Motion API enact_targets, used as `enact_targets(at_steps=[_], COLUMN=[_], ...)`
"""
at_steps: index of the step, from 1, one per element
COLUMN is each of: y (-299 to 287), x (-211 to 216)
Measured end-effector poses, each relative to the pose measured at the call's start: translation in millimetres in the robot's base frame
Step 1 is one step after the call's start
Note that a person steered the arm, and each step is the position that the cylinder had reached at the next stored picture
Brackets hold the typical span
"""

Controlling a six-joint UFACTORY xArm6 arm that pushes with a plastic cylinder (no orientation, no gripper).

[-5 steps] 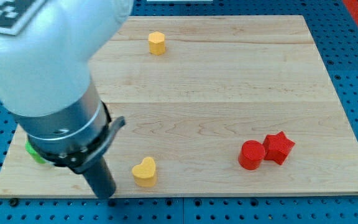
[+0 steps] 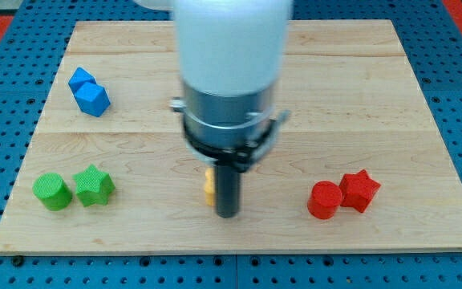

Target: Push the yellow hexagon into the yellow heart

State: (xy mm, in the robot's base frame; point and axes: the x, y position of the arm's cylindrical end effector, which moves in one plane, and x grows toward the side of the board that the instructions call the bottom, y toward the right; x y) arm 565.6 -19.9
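Observation:
My tip [image 2: 228,213] rests on the board near the bottom centre. A sliver of a yellow block [image 2: 208,186] shows against the left side of the rod, just above the tip. Most of it is hidden, so I cannot make out its shape. No other yellow block is in view. The arm's white and grey body covers the top centre of the board.
Two blue blocks [image 2: 89,91] sit touching at the upper left. A green cylinder [image 2: 52,192] and a green star [image 2: 95,185] are at the lower left. A red cylinder [image 2: 324,200] and a red star [image 2: 360,190] touch at the lower right.
The arm has swung from the lower left to the board's centre. The yellow heart is gone from its bottom spot. The hexagon's place at the top is now covered by the arm.

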Motion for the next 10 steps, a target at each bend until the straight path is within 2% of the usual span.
enact_targets(at_steps=[1,2,3,4,5,6,7,8,9,10], y=[68,77,44,23,-26,-32,-27,-29,-24,-45], x=[-32,-157,-282,-308,-307,-302,-248,-260,-290,-228])
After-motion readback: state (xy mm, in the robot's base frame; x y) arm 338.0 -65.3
